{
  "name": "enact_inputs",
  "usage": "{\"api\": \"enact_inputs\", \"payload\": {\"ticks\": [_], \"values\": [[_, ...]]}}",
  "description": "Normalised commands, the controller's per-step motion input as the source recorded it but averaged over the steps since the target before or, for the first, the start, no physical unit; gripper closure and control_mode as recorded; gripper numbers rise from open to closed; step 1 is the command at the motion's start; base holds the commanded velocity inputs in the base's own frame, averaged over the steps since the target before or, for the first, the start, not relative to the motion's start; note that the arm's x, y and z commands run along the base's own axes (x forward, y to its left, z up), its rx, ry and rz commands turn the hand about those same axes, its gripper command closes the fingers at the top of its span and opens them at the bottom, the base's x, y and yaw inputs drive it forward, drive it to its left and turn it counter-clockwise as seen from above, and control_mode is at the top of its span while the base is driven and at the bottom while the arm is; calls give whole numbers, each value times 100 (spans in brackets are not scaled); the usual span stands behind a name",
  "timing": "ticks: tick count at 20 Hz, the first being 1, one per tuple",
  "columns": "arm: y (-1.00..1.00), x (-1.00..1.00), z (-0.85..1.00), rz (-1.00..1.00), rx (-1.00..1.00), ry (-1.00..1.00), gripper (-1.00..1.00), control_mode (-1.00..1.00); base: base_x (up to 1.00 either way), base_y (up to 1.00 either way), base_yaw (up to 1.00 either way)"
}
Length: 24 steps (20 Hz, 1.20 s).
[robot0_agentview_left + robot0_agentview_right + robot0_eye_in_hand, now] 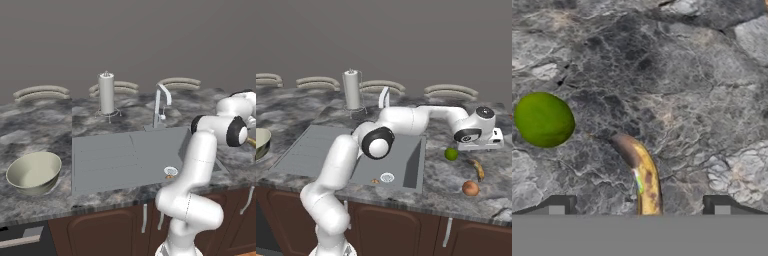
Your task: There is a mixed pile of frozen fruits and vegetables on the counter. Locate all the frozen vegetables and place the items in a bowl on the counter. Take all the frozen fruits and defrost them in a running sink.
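The white arm's two-finger gripper (639,205) is hanging with its jaws spread wide and gripping nothing, over the dark grey marbled stone counter (456,190) right of the matt grey rectangular sink (125,155). In the hand view, a curved brown-yellow banana (643,175) is lying between the fingertips, with the small lime-green ball (544,120) at ten o'clock. A small orange-brown lump (170,175) is sitting touching the drain. The pale cream-green glazed bowl (34,172) is standing left of the sink, and a reddish-brown oval lump (470,188) is resting near the counter edge.
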Motion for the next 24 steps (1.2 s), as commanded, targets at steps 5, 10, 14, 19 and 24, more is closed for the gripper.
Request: {"api": "enact_inputs", "payload": {"ticks": [5, 10, 14, 19, 24], "values": [[-12, 14, -22, 0, 0, 1, -100, -100, 0, 0, 0], [-3, 6, -22, 0, 0, 4, -100, -100, 0, 0, 0], [0, 2, -18, 0, 0, 5, -100, -100, 0, 0, 0], [0, 0, -18, 0, 0, 4, -100, -100, 0, 0, 0], [0, 0, -22, 0, 1, 3, -100, -100, 0, 0, 0]]}}
